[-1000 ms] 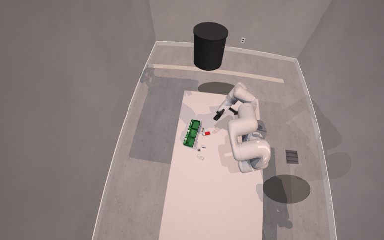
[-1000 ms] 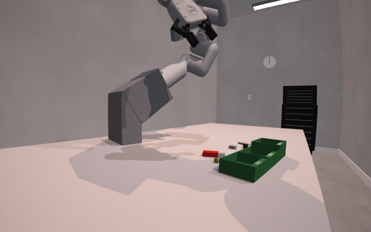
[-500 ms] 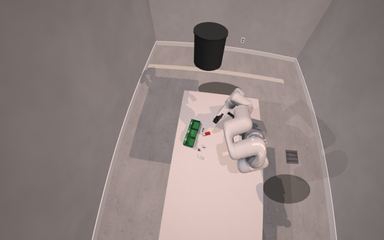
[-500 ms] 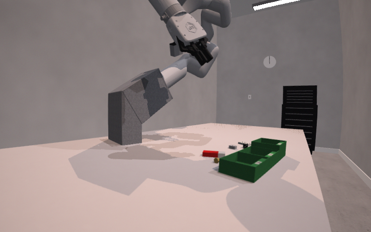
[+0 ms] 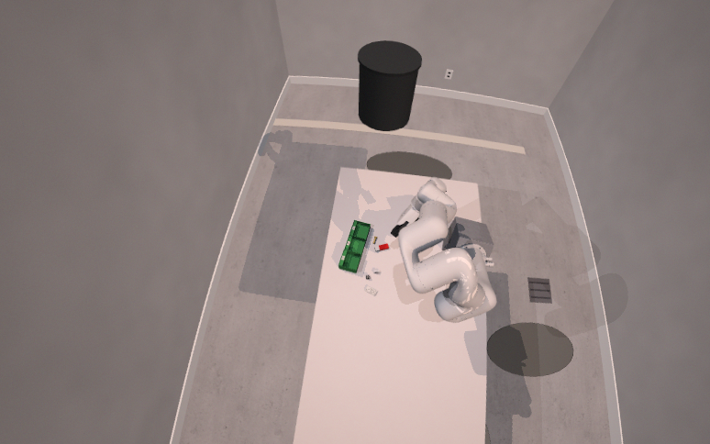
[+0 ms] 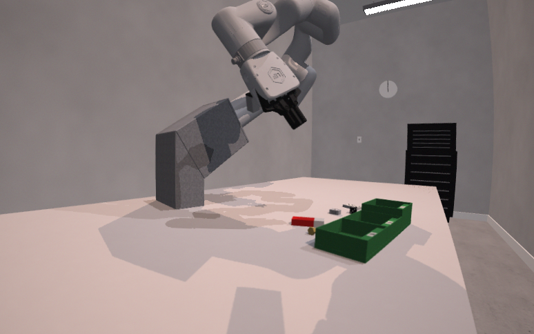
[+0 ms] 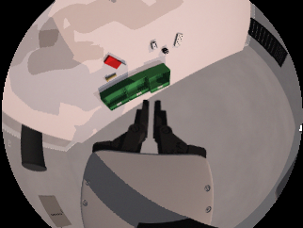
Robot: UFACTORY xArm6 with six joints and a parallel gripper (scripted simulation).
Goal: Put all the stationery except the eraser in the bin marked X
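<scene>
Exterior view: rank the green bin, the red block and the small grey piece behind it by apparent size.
1. Green bin, clearly largest.
2. Red block.
3. Grey piece, smallest-looking, though it lies farther from the camera, so its gap to the block is unsure.

You've got a pale pink table top with grey shadow patches. Dark green three-compartment plastic bin, small white label tabs on the rim. Red rectangular block with a white end beside it, plus a small ochre-yellow piece and a small light grey block. White glossy arm, black gripper, speckled mid-grey pedestal. Black cylindrical drum, cream stripe on grey concrete floor, white skirting.
</scene>
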